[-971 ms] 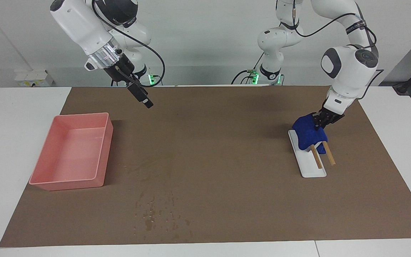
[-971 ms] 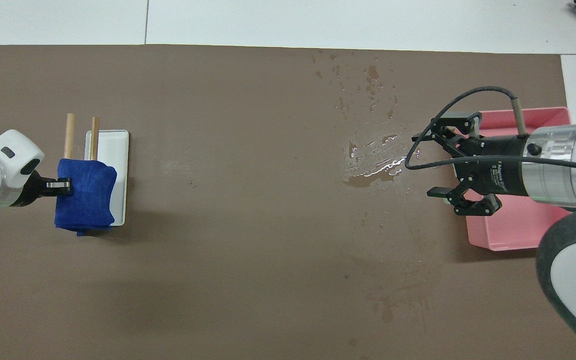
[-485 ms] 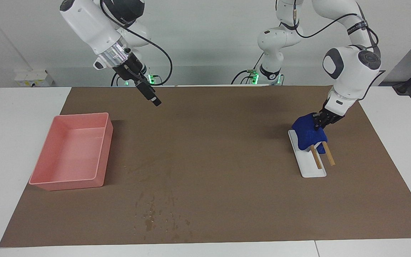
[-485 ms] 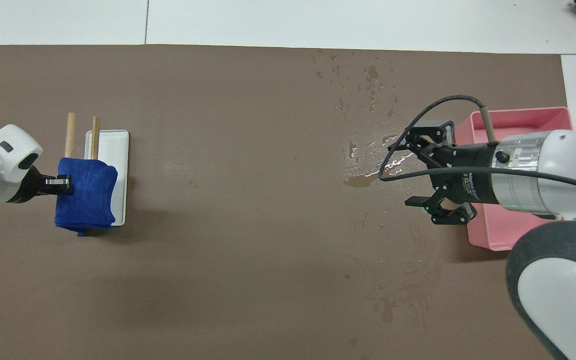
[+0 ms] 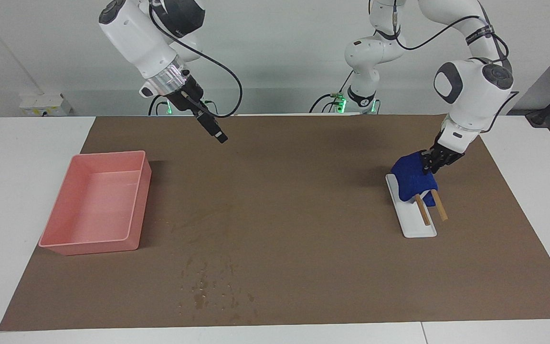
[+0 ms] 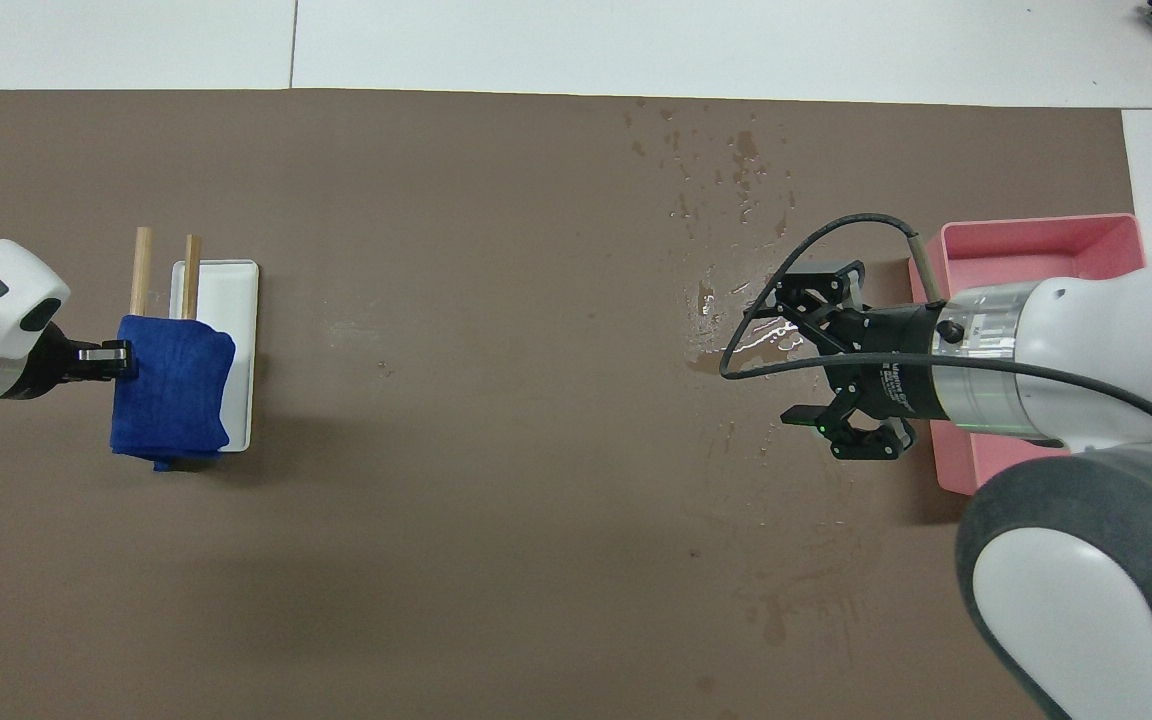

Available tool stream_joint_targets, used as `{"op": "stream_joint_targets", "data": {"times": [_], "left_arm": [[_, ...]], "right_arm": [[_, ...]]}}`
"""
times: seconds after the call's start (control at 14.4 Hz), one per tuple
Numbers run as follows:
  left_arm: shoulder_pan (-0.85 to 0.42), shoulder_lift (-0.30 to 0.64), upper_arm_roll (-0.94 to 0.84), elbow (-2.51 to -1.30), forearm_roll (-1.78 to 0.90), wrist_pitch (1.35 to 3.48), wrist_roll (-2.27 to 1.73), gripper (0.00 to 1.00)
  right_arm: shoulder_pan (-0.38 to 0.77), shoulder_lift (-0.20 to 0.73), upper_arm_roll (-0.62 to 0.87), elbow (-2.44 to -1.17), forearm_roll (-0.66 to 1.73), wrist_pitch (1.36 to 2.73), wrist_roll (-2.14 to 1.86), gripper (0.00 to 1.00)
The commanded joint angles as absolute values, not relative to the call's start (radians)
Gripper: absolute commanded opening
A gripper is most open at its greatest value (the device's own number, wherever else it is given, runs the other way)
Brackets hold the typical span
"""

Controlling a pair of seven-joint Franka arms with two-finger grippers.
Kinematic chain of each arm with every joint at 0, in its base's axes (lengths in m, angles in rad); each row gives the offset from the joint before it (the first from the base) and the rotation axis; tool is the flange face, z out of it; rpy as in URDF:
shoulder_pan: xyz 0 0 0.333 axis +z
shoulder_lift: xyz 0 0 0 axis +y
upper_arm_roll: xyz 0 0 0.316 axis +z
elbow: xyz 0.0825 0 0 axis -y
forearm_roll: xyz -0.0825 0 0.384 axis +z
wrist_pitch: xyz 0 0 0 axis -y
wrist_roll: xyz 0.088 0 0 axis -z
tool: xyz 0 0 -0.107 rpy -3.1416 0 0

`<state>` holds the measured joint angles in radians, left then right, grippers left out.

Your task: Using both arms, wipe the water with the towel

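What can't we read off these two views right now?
- Left claw at the towel: facing view, the cloth covers the fingertips; overhead view shows them too small. Grip unconfirmed.
- Pink bin: overhead view, the right arm covers most of it.
- Rack rods: both views, the towel hides the ends nearer the robots.
- Water: droplets too small to count.

Small white print on the right gripper [image 6: 808, 345], illegible.

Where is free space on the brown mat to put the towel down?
The wide middle of the mat between the pink bin and the white rack is bare. Water speckles the mat's edge farthest from the robots. The towel drapes the rack.
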<state>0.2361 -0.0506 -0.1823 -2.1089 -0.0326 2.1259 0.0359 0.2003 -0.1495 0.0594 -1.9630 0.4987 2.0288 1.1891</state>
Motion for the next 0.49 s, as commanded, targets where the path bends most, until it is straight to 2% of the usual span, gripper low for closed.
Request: {"op": "stream_joint_targets", "data": {"times": [0.0,0.42], "left_arm": [[0.230,-0.063,-0.175,-2.108,-0.046,2.125,0.031,0.31],[0.229,-0.066,-0.175,-2.137,-0.046,2.152,0.031,0.31]], "right_arm": [[0.216,-0.155,0.058,-1.987,0.525,2.069,1.203,1.00],[0.216,-0.155,0.058,-1.988,0.525,2.069,1.206,1.00]]}}
